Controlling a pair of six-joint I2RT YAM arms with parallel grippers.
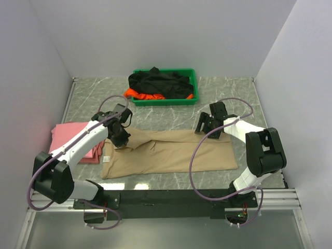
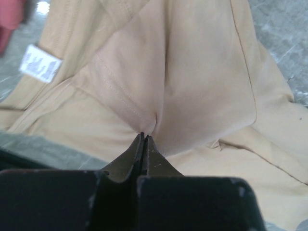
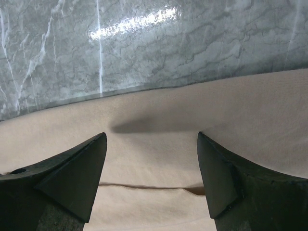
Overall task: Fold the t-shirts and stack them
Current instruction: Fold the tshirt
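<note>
The beige t-shirt lies partly folded across the table's middle. My left gripper is shut on a pinch of its cloth near the left end; in the left wrist view the beige t-shirt puckers into my closed tips, with a white label nearby. My right gripper is open just over the shirt's far right edge; the right wrist view shows the beige t-shirt and a fold line between the spread fingers. The pink t-shirt lies folded at the left. The black t-shirt and orange t-shirt are in the tray.
The green plastic tray stands at the back centre of the grey marble table. White walls close in the left, back and right sides. A black rail runs along the near edge.
</note>
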